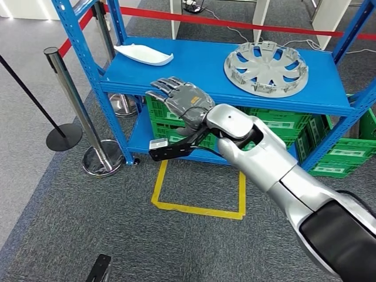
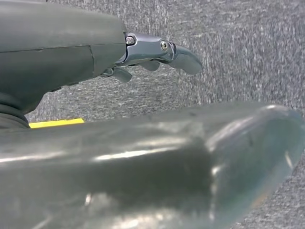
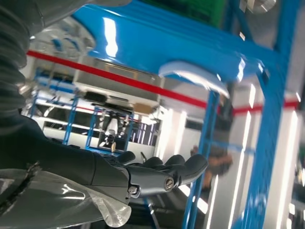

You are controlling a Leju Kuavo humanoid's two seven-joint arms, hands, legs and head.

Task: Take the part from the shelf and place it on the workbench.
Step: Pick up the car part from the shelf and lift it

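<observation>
Shelf (image 1: 212, 76), blue steel, stands ahead on grey carpet. Its upper deck carries two pieces: a white curved part (image 1: 144, 54) near the left end, and a silver wheel cover (image 1: 266, 69) toward the right, well apart from each other. Green crates (image 1: 284, 126) fill the deck beneath.

Right hand (image 1: 181, 100) is raised in front of the shelf's front edge, fingers stretched out flat and apart, holding nothing. It sits below and just right of the white curved part, not touching it. From the right wrist camera the same fingers (image 3: 172, 174) lie straight, with the white part (image 3: 194, 76) beyond them on the blue deck.

Left hand (image 2: 158, 50) hangs low over the carpet; the fingers that show point outward with nothing in them, but whether the hand as a whole is open I cannot tell.

Yellow tape square (image 1: 200, 194) marks the floor before the shelf. Chrome stanchion (image 1: 84, 111) stands left of it, with red barrier tape (image 1: 248, 23) behind.
</observation>
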